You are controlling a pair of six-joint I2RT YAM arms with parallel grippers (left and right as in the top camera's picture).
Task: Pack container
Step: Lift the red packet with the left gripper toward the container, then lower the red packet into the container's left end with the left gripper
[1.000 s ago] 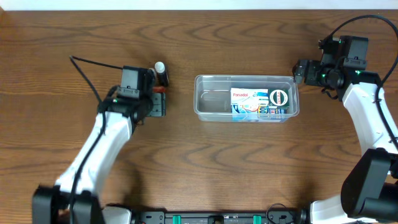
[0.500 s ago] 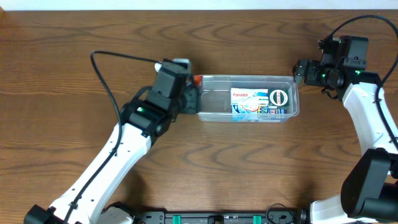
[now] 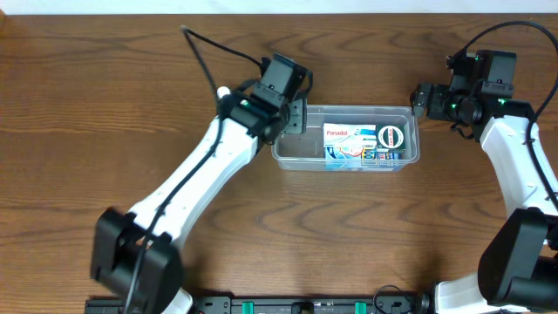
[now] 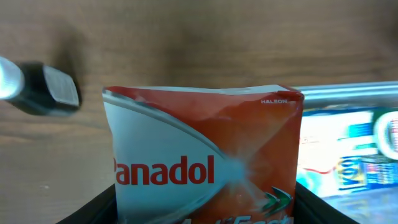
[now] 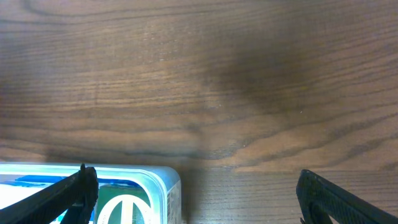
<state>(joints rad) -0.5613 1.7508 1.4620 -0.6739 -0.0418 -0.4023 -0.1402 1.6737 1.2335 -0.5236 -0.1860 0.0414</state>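
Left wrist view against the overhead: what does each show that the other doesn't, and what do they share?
Only the left wrist: a red Panadol pack clamped in the left gripper, its label readable. From overhead the gripper hides it.
Only the overhead: both arms, the whole container, and the right gripper off its right end.
Both: the blue carton and the round green-and-white item inside the container, and a small dark bottle on the table, though overhead only its white cap peeks past the arm.
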